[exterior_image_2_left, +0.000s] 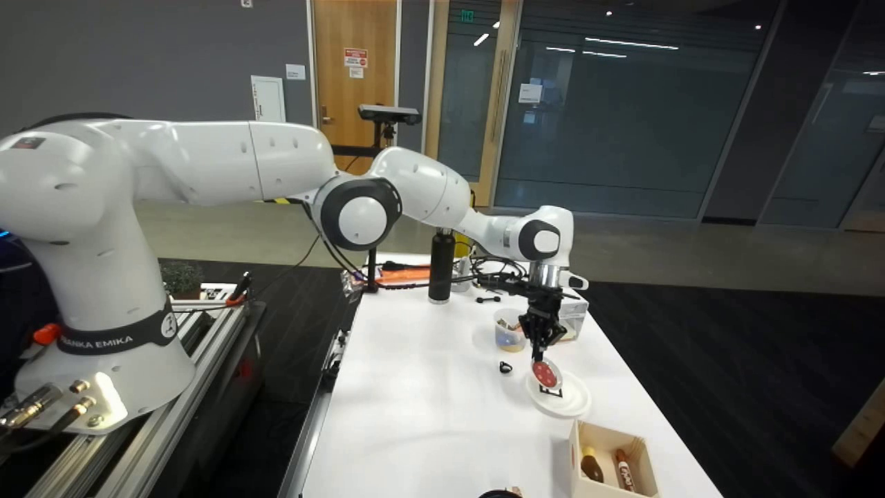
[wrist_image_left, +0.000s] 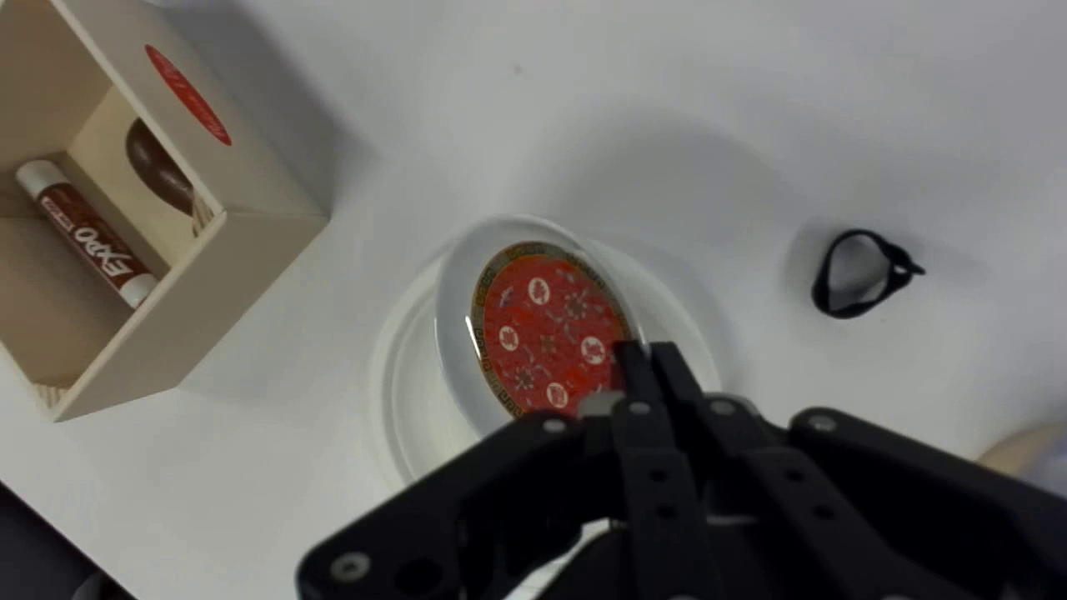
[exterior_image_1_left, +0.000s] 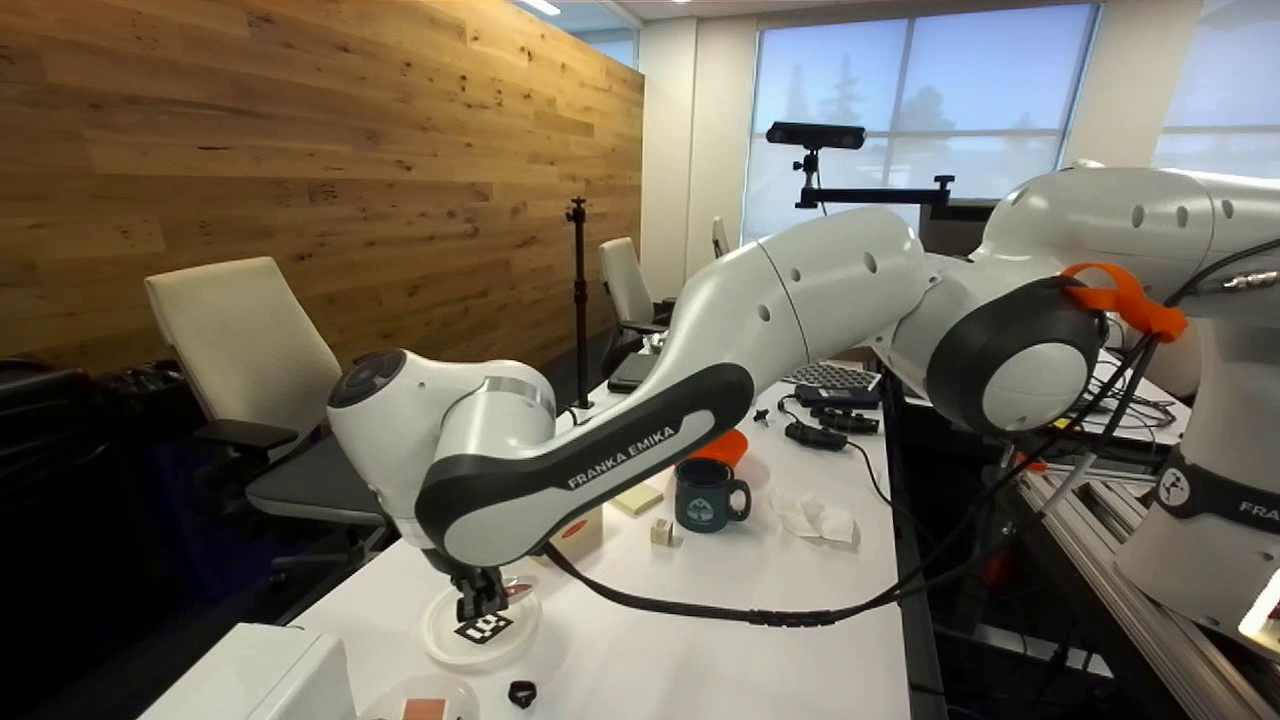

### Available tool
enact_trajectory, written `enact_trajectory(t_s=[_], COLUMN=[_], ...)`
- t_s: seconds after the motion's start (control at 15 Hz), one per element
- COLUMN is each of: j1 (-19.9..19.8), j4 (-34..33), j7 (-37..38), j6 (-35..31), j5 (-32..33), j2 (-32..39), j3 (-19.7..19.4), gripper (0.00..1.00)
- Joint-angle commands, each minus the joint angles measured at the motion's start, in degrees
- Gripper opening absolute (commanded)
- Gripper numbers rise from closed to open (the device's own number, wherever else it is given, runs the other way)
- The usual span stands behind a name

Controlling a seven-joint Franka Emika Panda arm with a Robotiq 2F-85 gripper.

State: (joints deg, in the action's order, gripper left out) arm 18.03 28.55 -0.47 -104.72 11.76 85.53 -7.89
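Observation:
My gripper [wrist_image_left: 647,349] is shut on the rim of a small white dish [wrist_image_left: 542,325] with a red patterned centre and a gold-and-black border. One finger lies inside the rim, the other outside. In an exterior view the dish [exterior_image_2_left: 545,374] hangs tilted from the gripper [exterior_image_2_left: 538,354]. Beneath it is a white plate [exterior_image_2_left: 581,401], with a black-and-white square marker [exterior_image_1_left: 485,628] showing on it. Whether the dish's lower edge touches the plate, I cannot tell. The fingers hide part of the dish in the wrist view.
A wooden box [wrist_image_left: 267,250] with an Expo marker [wrist_image_left: 87,233] and a brown object stands beside the plate. On the other side lie a small black loop [wrist_image_left: 849,311] and a clear tub [exterior_image_2_left: 510,339]. Farther off are a dark mug [exterior_image_1_left: 703,500] and a black bottle [exterior_image_2_left: 441,270].

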Motion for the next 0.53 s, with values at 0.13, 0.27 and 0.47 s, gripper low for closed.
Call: enact_trajectory(t_s=[0.13,0.27,0.47], j1=[3.0,3.6,3.7], j4=[2.0,2.4,2.9], j7=[1.2,1.3,0.2], j6=[0.6,0.1,-1.8], j5=[6.2,7.3,8.1], j2=[0.0,0.1,0.1], j3=[-2.2,-2.4,-2.0], gripper=[0.01,0.01,0.01])
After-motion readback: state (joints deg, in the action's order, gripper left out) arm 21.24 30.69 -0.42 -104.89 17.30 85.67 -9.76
